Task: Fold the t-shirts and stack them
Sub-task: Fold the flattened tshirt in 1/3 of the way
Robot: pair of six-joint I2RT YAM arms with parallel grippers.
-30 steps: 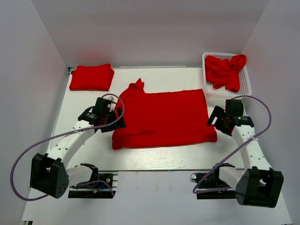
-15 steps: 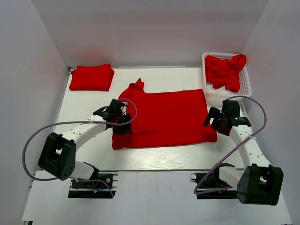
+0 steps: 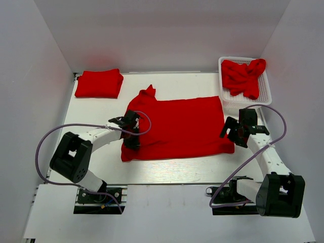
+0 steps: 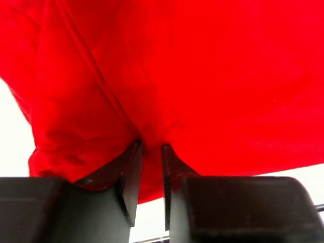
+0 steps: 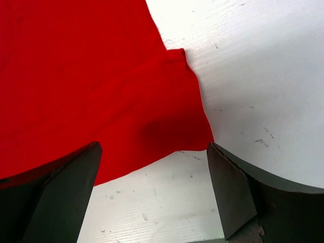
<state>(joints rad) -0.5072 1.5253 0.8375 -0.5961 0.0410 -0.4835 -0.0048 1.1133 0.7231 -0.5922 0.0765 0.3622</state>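
A bright red t-shirt (image 3: 177,126) lies half-folded as a wide rectangle in the middle of the white table (image 3: 167,169). My left gripper (image 3: 132,135) is at its left edge. In the left wrist view the jaws (image 4: 151,146) stand narrow, with the t-shirt (image 4: 202,76) between them, not yet pinched. My right gripper (image 3: 234,131) hovers open at the t-shirt's right side. Its wide-spread fingers (image 5: 152,147) straddle the near right corner of the cloth (image 5: 76,76), touching nothing.
A folded red t-shirt (image 3: 99,83) lies at the back left corner. A white mesh basket (image 3: 267,93) at the back right holds crumpled red t-shirts (image 3: 243,76). White walls enclose the table on three sides.
The left arm swung right onto the t-shirt's left edge and its jaws narrowed on the fabric. The right gripper shifted slightly towards the t-shirt and stayed open.
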